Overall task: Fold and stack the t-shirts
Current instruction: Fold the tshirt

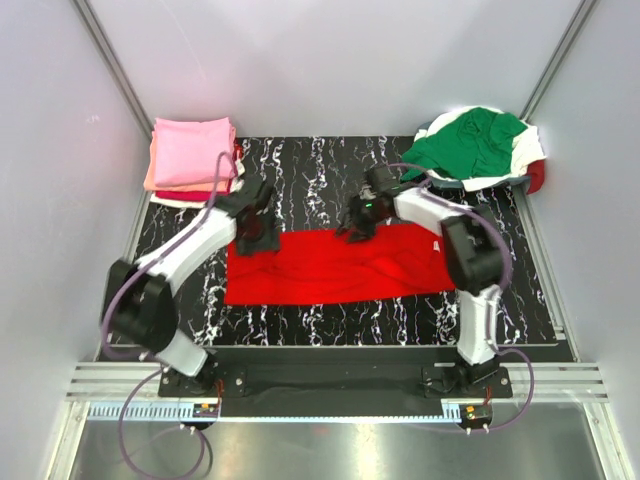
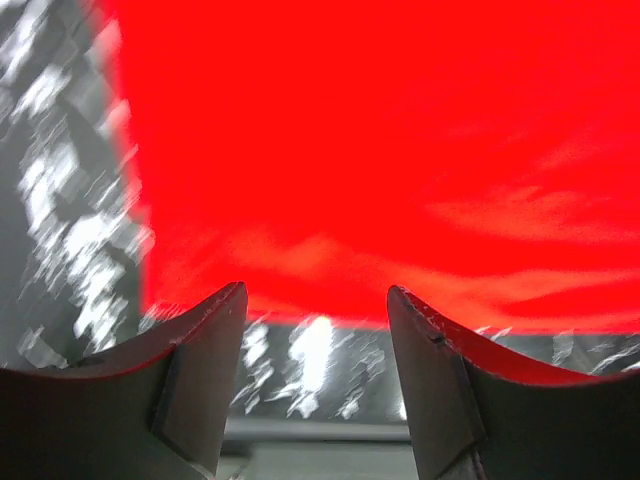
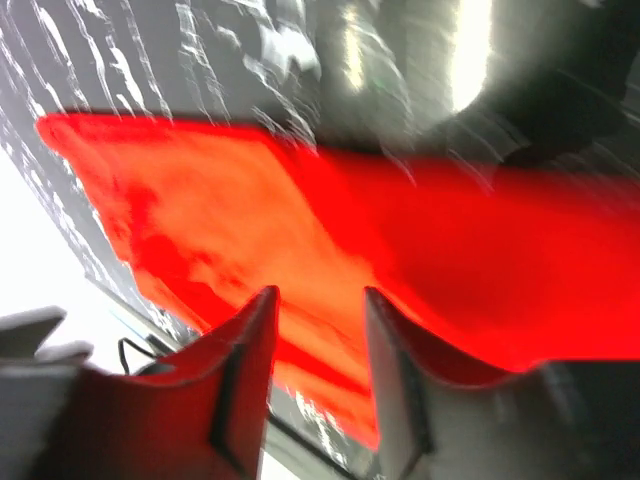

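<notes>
A bright red t-shirt [image 1: 340, 265] lies folded into a long strip across the middle of the black marbled mat [image 1: 330, 165]. My left gripper [image 1: 262, 238] hangs open just over the shirt's far left corner; its wrist view shows red cloth [image 2: 380, 150] ahead of empty fingers [image 2: 205, 330]. My right gripper [image 1: 358, 228] is open over the shirt's far edge near the middle, with the red cloth [image 3: 250, 230] under it. A folded stack with a pink shirt [image 1: 192, 150] on top sits at the far left. A crumpled green shirt [image 1: 470, 142] lies on a white one [image 1: 528, 145] at the far right.
Grey walls close in the mat on the left, right and far sides. A metal rail [image 1: 330, 385] runs along the near edge by the arm bases. A bit of dark red cloth [image 1: 537, 178] shows beside the far right pile.
</notes>
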`<state>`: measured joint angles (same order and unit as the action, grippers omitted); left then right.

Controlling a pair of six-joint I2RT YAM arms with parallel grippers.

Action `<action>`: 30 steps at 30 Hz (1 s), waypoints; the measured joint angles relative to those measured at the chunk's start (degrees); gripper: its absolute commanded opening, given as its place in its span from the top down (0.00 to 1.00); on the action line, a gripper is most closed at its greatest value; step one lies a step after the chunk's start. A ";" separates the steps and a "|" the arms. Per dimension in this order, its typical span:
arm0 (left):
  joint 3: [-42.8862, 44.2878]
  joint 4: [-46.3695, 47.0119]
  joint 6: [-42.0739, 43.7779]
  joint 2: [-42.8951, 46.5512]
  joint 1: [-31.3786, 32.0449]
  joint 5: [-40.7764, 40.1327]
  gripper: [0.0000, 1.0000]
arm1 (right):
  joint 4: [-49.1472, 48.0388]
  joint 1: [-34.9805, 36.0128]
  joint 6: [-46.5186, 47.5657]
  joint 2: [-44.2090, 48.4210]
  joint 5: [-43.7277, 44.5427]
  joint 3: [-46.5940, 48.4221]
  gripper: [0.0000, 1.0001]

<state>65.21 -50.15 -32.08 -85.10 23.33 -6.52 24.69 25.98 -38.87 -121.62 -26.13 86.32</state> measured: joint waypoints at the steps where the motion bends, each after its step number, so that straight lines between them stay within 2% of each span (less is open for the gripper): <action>1: 2.47 1.68 0.07 -2.93 0.81 0.31 0.39 | 0.48 -1.03 0.46 3.10 0.76 -2.69 0.47; 6: 11.37 8.00 0.13 -17.14 1.88 3.50 0.41 | 4.17 -10.73 2.89 21.51 7.06 -15.32 0.48; 10: 16.90 9.97 0.07 -26.51 1.86 6.60 0.42 | 6.99 -15.17 4.90 27.78 11.02 -19.12 0.51; 14: 25.57 8.94 0.00 -33.97 2.86 9.25 0.42 | 8.59 -14.60 6.38 26.27 11.82 -19.19 0.51; 19: 43.85 8.66 -0.22 -42.64 7.26 12.83 0.42 | 11.43 -14.36 8.00 21.77 15.32 -18.95 0.53; 23: 54.38 10.95 -1.86 -48.24 10.45 17.97 0.42 | 13.20 -14.34 8.96 19.43 18.03 -18.64 0.54; 30: 57.16 16.70 -6.32 -56.59 12.41 27.06 0.43 | 14.60 -14.34 10.40 19.34 22.16 -18.64 0.51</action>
<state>122.37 -33.45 -38.39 -141.69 35.75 20.53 39.29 11.64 -28.47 -102.28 -3.97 67.68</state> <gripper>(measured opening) 0.578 0.472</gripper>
